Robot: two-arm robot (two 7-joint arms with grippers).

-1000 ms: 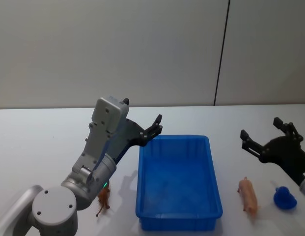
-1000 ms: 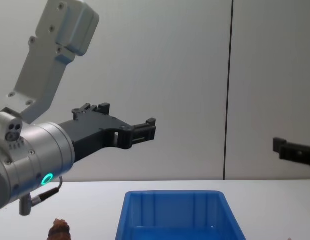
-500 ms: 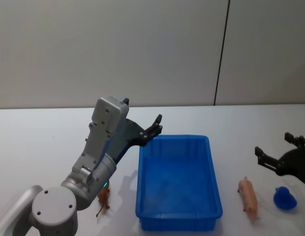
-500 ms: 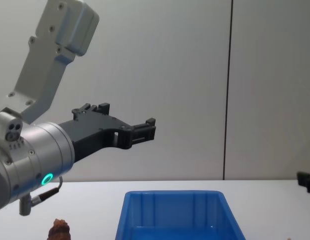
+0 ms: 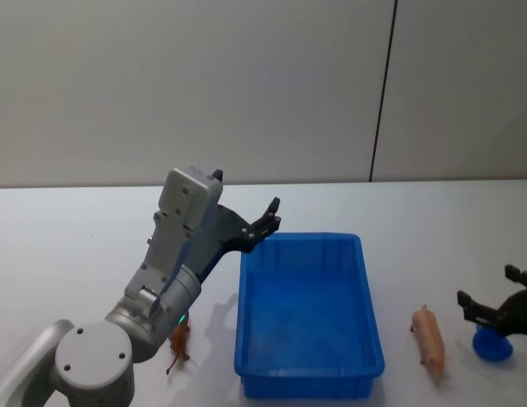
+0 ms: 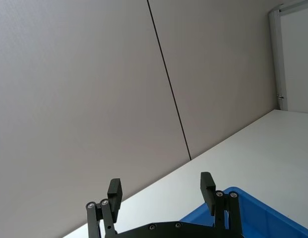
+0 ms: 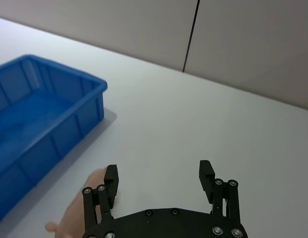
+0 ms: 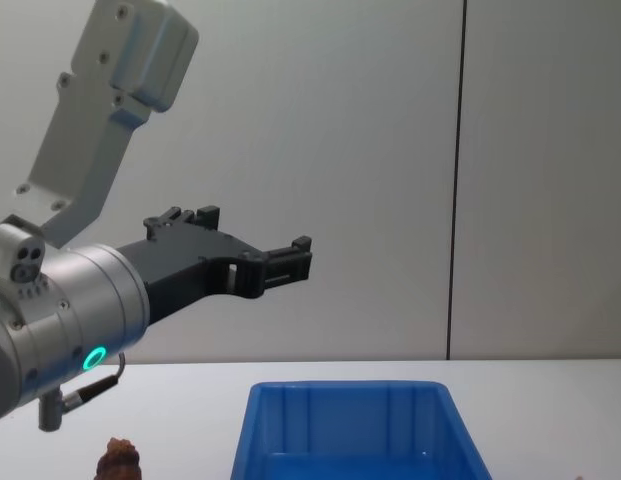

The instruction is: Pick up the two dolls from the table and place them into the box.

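We note a glossy blue plastic box [image 5: 246,339], rectangular with ribbed walls and a rolled rim, mid-worktop [image 5: 76,246] (plain white). Its long axis runs away from the robot.

The reddish-brown doll [image 5: 178,342], lumpy, lies just left of the box's near corner; we cannot tell its facing. The blue doll [image 5: 490,348], rounded, sits well right of the box. Between them lies a smooth, elongated pink toy [image 5: 428,337], its long axis roughly parallel to the box.

The left gripper [image 5: 271,212] is raised above the box's far left corner, fingers spread wide, holding nothing. The right gripper [image 5: 486,284] hangs low over the blue doll, likewise wide and empty; we cannot tell whether it touches the doll.
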